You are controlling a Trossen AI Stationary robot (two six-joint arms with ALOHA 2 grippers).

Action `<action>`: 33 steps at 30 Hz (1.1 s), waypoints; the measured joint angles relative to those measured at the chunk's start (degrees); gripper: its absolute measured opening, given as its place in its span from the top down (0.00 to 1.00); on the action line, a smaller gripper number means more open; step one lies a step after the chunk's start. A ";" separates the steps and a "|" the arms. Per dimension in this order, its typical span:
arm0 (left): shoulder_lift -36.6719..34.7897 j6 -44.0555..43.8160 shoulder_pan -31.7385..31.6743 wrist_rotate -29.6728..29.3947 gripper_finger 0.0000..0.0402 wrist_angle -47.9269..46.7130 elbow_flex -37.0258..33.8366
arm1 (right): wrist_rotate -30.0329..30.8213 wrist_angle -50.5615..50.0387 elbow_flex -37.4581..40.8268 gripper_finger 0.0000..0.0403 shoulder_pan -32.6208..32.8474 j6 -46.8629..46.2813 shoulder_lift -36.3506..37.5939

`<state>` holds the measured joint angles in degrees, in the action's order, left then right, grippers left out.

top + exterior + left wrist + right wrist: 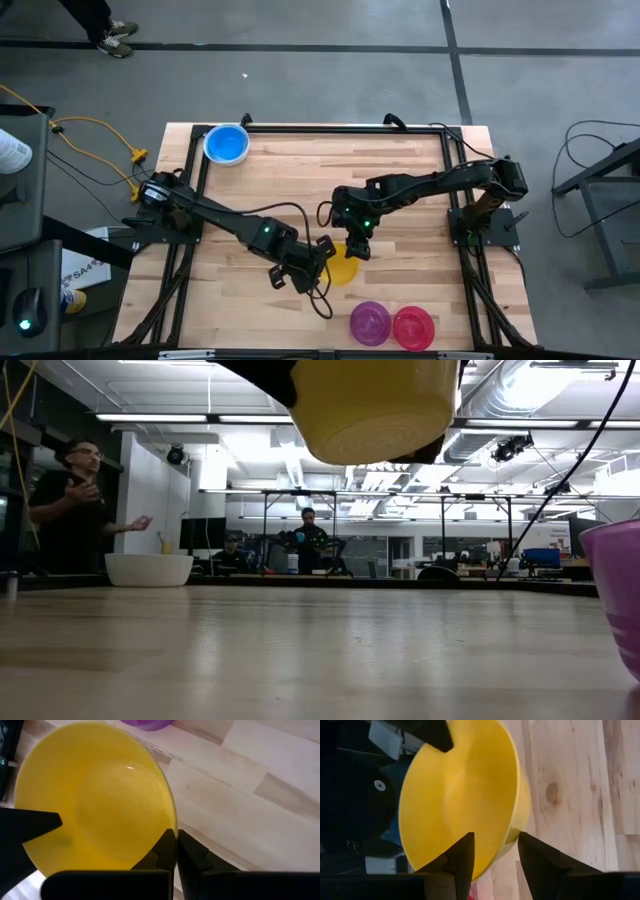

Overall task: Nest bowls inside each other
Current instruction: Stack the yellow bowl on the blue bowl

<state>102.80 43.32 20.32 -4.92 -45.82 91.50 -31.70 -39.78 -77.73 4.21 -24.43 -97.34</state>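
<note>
You're clearly working in some kind of robotics lab or big open workshop, not a home. Your wooden table (300,190) is sitting inside a black metal frame (320,128) on a bare grey concrete floor (300,80) with dark lines running across it. Yellow cables (95,135) are trailing off the table's left side, more black cables (590,150) are lying on the right. Looking across the table, you're seeing long strip lights (180,418), exposed ceiling ducts (540,390) and a hanging camera (512,448). A few people are hanging around far back: one gesturing on the left (75,500), another standing by equipment in the middle (308,540).
</note>
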 joint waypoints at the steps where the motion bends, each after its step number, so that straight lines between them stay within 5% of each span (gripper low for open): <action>1: 0.00 -0.07 0.00 0.09 1.00 -0.02 0.00 | -0.26 0.11 0.00 0.65 0.08 0.00 0.25; 19: 0.11 -5.07 -0.19 -2.10 1.00 -3.25 -0.07 | 2.71 -0.62 -0.07 0.65 0.25 -4.66 10.85; 27: 0.11 -13.43 -5.99 -4.68 1.00 -10.26 -0.07 | 3.42 -0.23 -0.12 0.65 4.63 -8.74 13.10; 33: 0.11 -21.25 -10.58 -8.03 1.00 -12.13 -0.07 | 9.49 -0.45 -0.04 0.65 10.43 -10.50 13.64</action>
<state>102.91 22.07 9.74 -12.95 -57.95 91.44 -22.21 -40.23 -77.78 14.63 -34.93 -83.70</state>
